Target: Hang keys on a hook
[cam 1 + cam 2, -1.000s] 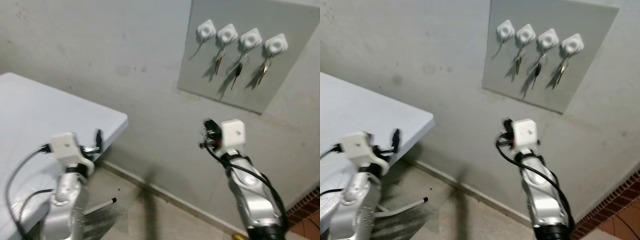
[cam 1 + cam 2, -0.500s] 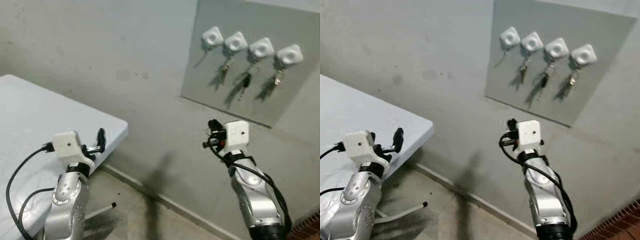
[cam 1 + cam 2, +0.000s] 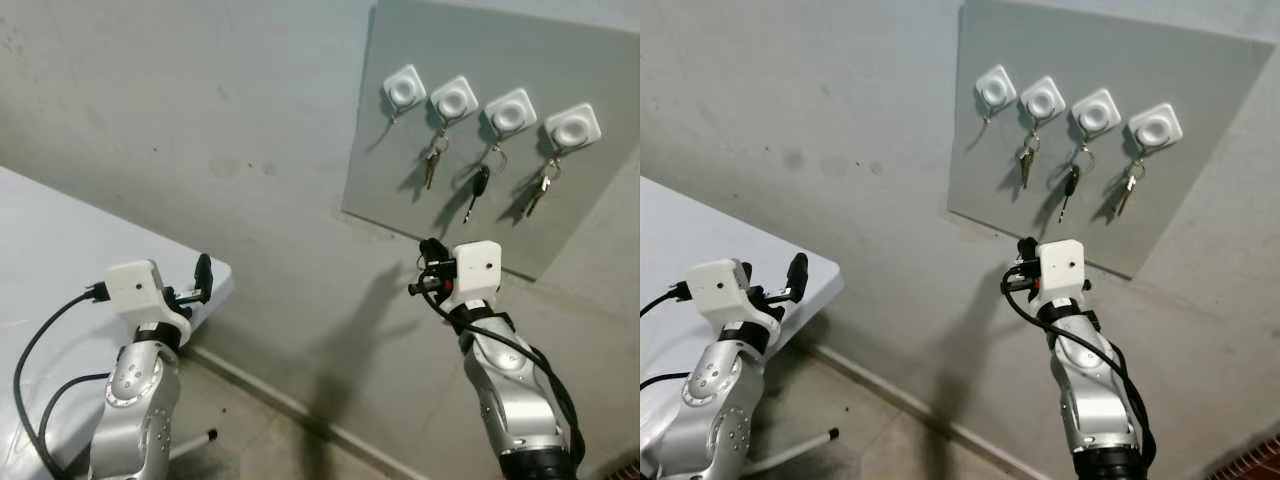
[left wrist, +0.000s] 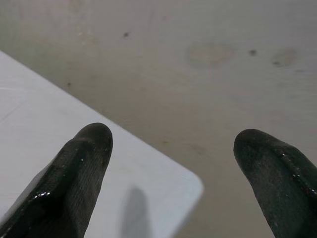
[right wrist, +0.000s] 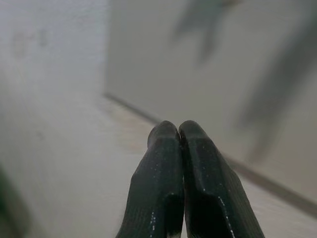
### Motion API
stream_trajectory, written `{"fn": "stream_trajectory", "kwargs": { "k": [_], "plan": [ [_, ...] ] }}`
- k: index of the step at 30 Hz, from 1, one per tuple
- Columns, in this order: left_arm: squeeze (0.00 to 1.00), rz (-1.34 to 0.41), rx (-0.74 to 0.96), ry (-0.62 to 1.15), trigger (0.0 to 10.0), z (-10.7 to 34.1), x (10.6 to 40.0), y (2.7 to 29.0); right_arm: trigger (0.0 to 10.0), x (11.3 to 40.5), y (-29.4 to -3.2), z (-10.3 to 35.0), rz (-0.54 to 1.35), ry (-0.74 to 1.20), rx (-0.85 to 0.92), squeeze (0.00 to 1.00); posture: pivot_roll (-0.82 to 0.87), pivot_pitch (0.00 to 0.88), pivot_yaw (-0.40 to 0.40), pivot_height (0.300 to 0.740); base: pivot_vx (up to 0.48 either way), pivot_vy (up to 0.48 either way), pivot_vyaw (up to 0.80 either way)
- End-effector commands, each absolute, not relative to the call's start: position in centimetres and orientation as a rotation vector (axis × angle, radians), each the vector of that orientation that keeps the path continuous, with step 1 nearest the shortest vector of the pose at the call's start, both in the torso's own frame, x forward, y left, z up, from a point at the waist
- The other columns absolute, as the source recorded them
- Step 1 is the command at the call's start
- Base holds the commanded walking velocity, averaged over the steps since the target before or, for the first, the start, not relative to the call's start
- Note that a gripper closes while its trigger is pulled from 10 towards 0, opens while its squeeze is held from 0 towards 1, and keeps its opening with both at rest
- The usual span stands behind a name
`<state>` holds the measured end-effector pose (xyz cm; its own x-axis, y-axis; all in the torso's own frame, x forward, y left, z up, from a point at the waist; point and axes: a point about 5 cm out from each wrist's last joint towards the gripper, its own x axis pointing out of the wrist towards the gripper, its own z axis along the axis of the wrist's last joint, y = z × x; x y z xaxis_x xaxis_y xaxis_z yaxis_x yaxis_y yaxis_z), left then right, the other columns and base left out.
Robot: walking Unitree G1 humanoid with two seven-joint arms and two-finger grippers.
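A grey board [image 3: 590,70] on the wall carries a row of white hooks. The leftmost hook [image 3: 404,88] is bare. The other three hold keys: a silver set [image 3: 431,162], a black-headed key [image 3: 479,187] and another silver set [image 3: 542,190]. My right gripper [image 3: 430,248] is raised below the board's lower edge, apart from it. Its fingers [image 5: 163,163] are pressed shut, and I make out nothing between them. My left gripper [image 3: 203,275] is open over the table corner, with nothing between its fingers [image 4: 84,168].
A white table [image 3: 60,250] fills the left side, its corner [image 4: 188,186] just under my left gripper. A bare grey wall [image 3: 250,120] runs behind everything. A white table leg [image 3: 190,442] rests on the floor beside my left arm.
The whole picture has shifted, so the camera moved: the board now sits further left and larger, the table corner further left. Both arms keep the same pose.
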<state>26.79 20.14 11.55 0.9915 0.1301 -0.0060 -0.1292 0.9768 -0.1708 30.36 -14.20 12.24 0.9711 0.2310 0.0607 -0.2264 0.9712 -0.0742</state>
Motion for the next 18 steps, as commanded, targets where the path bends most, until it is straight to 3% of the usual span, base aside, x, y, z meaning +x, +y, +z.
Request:
{"fn": "stream_trajectory", "kwargs": {
  "k": [1,18],
  "plan": [
    [0.00,0.116,-0.170,-0.035,10.0,12.2,26.9,19.7,10.0,30.6,-14.5,12.8,0.232,-0.085,-0.075,0.00,-0.03,0.000,-0.042,0.740,0.000,0.000,0.00],
    [0.00,-0.238,-0.051,-0.090,10.0,13.8,27.0,14.0,10.0,30.9,-12.7,13.9,0.397,-0.116,-0.062,0.00,-0.02,0.000,-0.053,0.740,0.000,0.000,0.00]
  ]
}}
